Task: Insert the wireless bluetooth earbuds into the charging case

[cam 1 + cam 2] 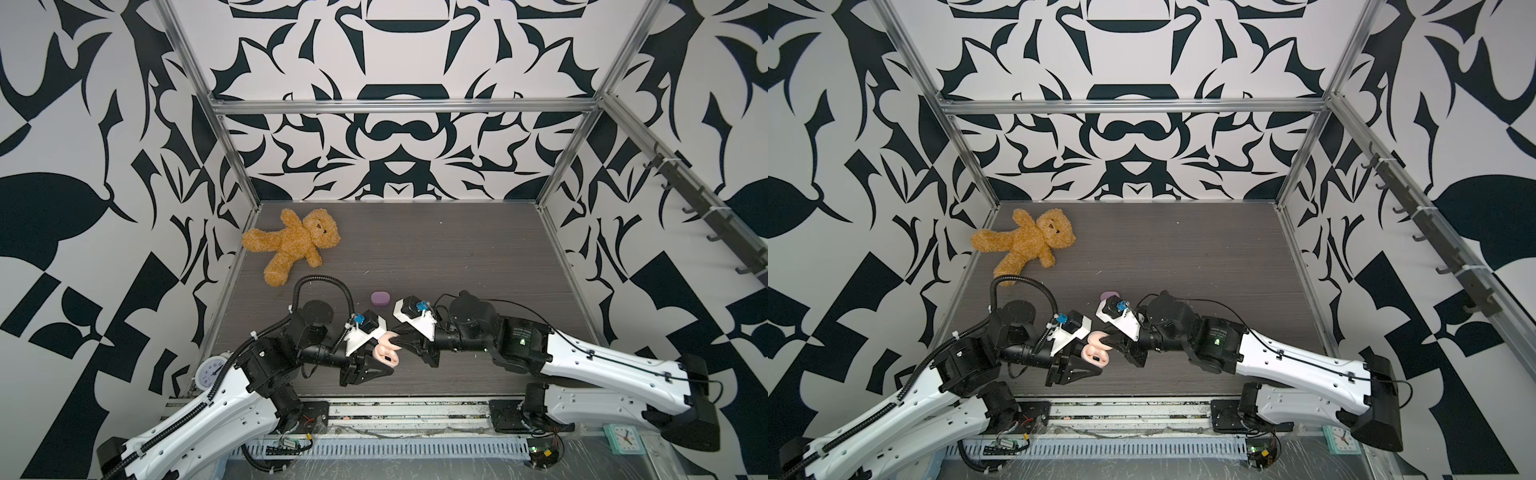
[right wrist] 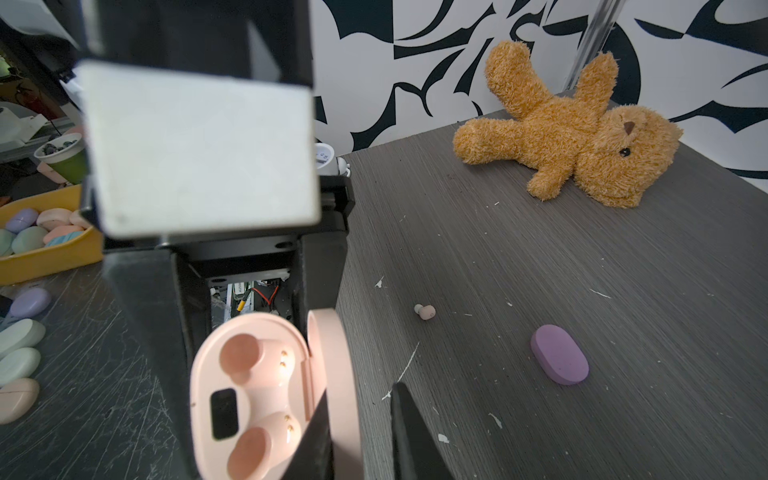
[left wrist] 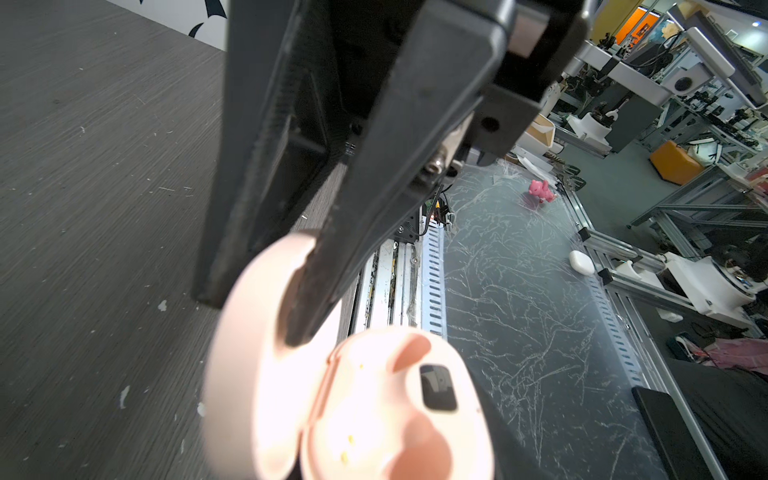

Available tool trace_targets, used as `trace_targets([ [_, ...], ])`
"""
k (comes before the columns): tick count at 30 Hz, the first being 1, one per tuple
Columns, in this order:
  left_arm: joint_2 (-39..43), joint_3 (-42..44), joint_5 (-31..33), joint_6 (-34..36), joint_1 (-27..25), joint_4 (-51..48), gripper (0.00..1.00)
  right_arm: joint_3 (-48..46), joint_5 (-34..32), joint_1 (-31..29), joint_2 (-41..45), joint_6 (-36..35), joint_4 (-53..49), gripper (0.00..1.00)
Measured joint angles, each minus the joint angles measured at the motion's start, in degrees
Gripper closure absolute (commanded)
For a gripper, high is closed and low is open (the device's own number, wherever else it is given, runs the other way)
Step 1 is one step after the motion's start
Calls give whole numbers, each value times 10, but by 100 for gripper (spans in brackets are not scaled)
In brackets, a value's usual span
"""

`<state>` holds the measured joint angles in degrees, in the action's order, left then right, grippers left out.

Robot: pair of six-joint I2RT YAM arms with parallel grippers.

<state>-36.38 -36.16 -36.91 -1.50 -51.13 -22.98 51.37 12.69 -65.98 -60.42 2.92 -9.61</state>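
A pale peach charging case (image 1: pixel 388 353) (image 1: pixel 1098 353) hangs open above the table's front middle, my left gripper (image 1: pixel 380 361) shut on its base. Both of its sockets (image 2: pixel 243 353) are empty. My right gripper (image 2: pixel 361 395) (image 1: pixel 400 343) straddles the raised lid (image 2: pixel 336 374): one finger lies against the lid's inner face, while the outer finger (image 2: pixel 409 428) stands a little off it. In the left wrist view the case (image 3: pixel 374 415) fills the lower part. One peach earbud (image 2: pixel 425 311) lies on the table beyond the case. A shut lilac case (image 1: pixel 381 298) (image 2: pixel 559 359) rests farther back.
A brown teddy bear (image 1: pixel 291 245) (image 2: pixel 573 133) lies at the back left. A white alarm clock (image 1: pixel 208 370) sits at the front left corner. White scraps (image 2: pixel 409 359) dot the table. A yellow tray (image 2: pixel 50 253) of cases stands off the table.
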Motion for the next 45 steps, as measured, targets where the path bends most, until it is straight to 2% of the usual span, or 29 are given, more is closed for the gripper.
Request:
trace_targets([
  [4,2,0,11,0,0,0,98,0,6,0,0,0,0,90],
  [5,3,0,11,0,0,0,88,0,6,0,0,-2,0,94],
  [6,4,0,13,0,0,1,69,0,7,0,0,-2,-1,98],
  [7,5,0,16,-1,-1,2,56,1,8,0,0,-4,-3,100],
  [11,5,1,26,-5,-2,11,26,5,11,1,0,-6,-7,100],
  [14,5,3,31,-6,-2,15,9,6,12,1,0,-8,-9,100],
  [16,7,8,34,-6,-2,21,2,6,12,1,0,-11,-10,100],
  [21,12,16,37,-4,-2,24,1,9,1,1,2,-32,-24,100],
  [27,37,21,49,-6,-2,28,1,10,-46,11,20,-75,-35,100],
  [33,76,21,79,-17,1,43,1,12,-36,89,-6,-111,-35,100],
  [38,154,40,172,-31,17,76,1,14,-34,121,-61,-154,-33,100],
  [41,190,49,261,-41,35,88,1,25,-35,128,-100,-180,-38,100],
  [45,194,49,389,-55,57,91,1,39,-48,132,-141,-212,-39,100],
])
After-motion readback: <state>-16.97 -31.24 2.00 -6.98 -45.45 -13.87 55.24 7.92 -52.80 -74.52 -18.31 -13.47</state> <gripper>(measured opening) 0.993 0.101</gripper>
